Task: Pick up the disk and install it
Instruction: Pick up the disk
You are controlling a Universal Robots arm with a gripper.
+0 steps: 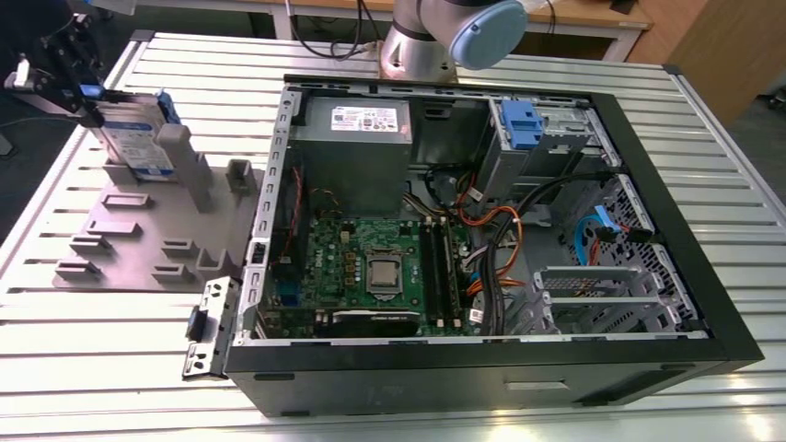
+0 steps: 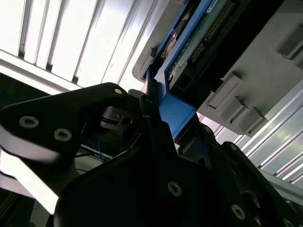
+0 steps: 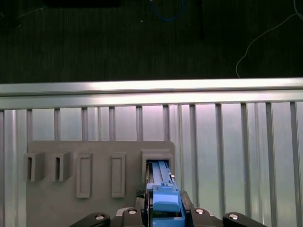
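We see the fingers [image 2: 144, 106] closed on the disk [image 1: 129, 138], pinching the blue plastic frame along its upper edge, probably because that is the one rim standing free. The disk stands on edge in a slot of the grey holder plate [image 1: 147, 235], at the exterior view's far left. The slot's walls keep it upright, so that edge is offered up. It is a flat silver slab with a blue-and-white label. The plate is matt grey with moulded rectangular sockets, and it lies on the ribbed aluminium worktop [image 1: 98, 368]. To the exterior view's right, well apart from the disk, sits the open black computer case [image 1: 491, 373], its green board and cables exposed.
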